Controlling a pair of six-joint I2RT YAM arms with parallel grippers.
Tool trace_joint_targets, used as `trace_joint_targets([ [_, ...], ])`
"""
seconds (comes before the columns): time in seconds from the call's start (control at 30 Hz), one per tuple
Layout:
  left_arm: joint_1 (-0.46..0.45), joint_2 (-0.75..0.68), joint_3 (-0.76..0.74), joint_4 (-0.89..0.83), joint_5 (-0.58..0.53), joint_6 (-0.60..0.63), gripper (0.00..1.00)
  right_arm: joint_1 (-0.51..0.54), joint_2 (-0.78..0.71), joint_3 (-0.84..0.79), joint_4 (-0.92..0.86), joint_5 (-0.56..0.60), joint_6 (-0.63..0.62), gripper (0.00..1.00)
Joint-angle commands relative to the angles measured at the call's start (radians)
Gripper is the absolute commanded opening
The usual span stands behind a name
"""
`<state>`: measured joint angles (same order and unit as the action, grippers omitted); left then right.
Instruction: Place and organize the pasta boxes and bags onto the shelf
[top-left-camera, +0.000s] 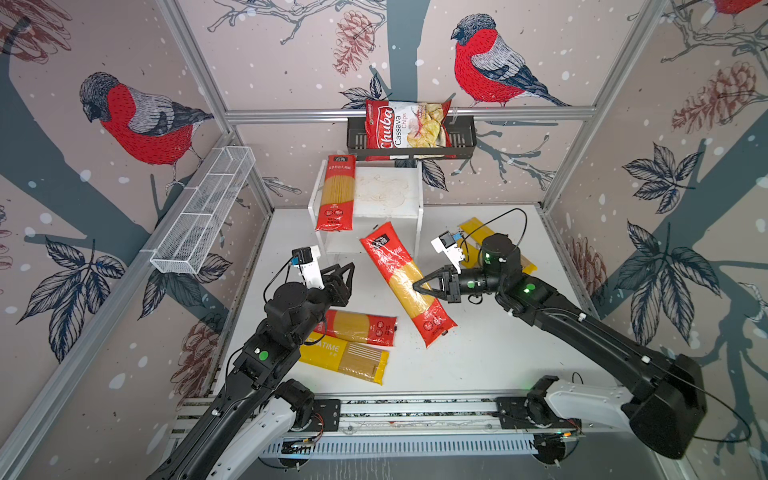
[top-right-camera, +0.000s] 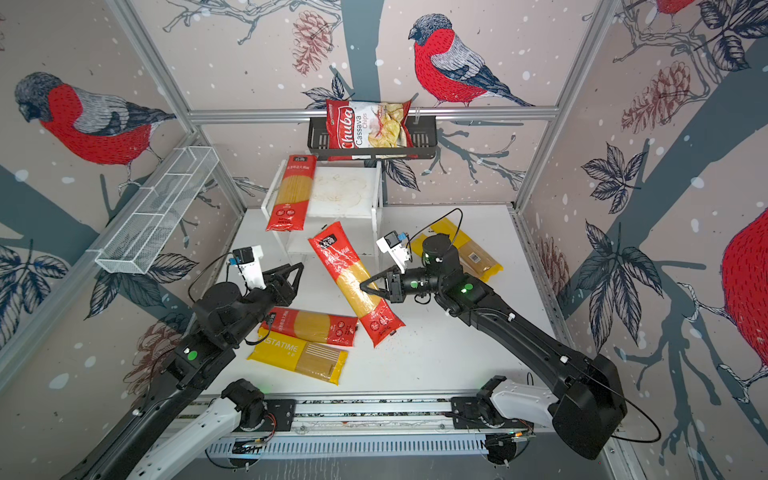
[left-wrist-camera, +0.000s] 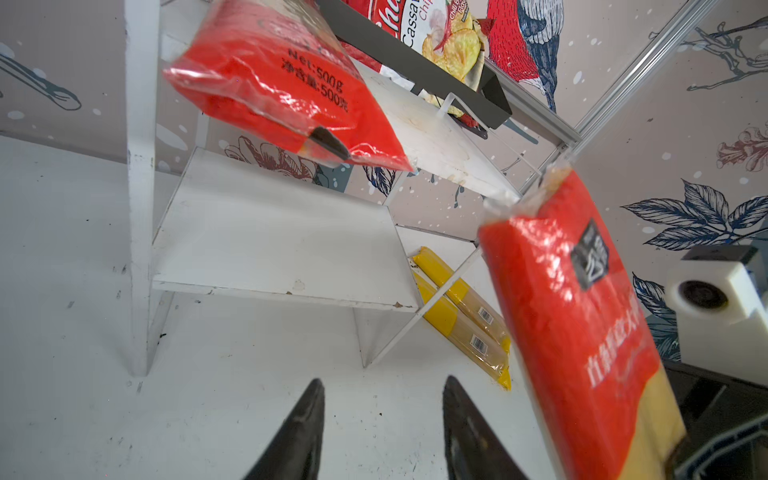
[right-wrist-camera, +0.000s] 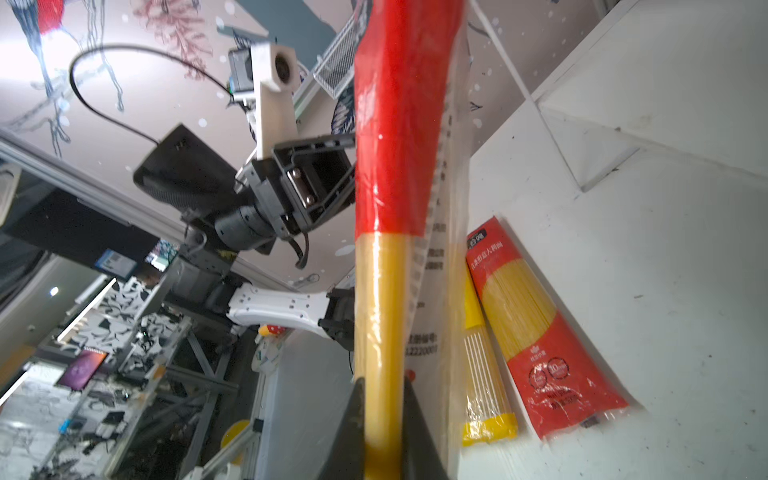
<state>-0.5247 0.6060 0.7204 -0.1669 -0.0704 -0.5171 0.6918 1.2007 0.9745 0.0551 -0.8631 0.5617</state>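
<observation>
White tabletop (top-left-camera: 478, 357), bird-papered walls (top-left-camera: 291, 62)
right gripper (top-left-camera: 415, 286) clamped on red-ended packet (top-left-camera: 390, 257), centre frame; left gripper (left-wrist-camera: 384, 380) parted, empty

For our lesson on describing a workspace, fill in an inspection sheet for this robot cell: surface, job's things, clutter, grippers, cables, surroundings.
Surface: white table, scuffed and speckled.
Job's things: shelf at the back; red packet on its top board, overhanging the front; second red packet gripped; third red packet and yellow packet flat by the left arm; two yellow packets on the table behind the right arm.
Clutter: chips bag in the black basket; wire tray on the left wall.
Grippers: left gripper open, empty, facing the shelf; right gripper shut on the second red packet's middle.
Cables: black cable loops above the right wrist; nothing seen snagged.
Surroundings: bird-print walls, metal frame.
</observation>
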Motion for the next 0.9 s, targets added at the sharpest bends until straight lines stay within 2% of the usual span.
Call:
trace_joint_targets([
  [0.0, 0.004, -0.023, -0.006, 0.083, 0.034, -0.014, 0.52, -0.018, 0.019, 0.04, 0.257, 0.077, 0.167, 0.0],
  [0.17, 0.004, -0.034, -0.04, 0.173, 0.116, -0.067, 0.62, -0.014, 0.11, 0.1, 0.415, 0.158, 0.377, 0.0],
  [0.3, 0.004, -0.022, -0.084, 0.287, 0.213, -0.149, 0.74, 0.024, 0.193, 0.158, 0.487, 0.269, 0.538, 0.0],
  [0.5, 0.005, 0.0, -0.152, 0.472, 0.329, -0.28, 0.91, 0.107, 0.235, 0.215, 0.49, 0.518, 0.601, 0.0],
  [0.63, 0.004, 0.027, -0.196, 0.549, 0.374, -0.343, 0.93, 0.109, 0.262, 0.227, 0.515, 0.564, 0.647, 0.0],
  [0.87, 0.003, 0.075, -0.253, 0.719, 0.417, -0.433, 0.83, 0.121, 0.308, 0.251, 0.514, 0.578, 0.673, 0.0],
])
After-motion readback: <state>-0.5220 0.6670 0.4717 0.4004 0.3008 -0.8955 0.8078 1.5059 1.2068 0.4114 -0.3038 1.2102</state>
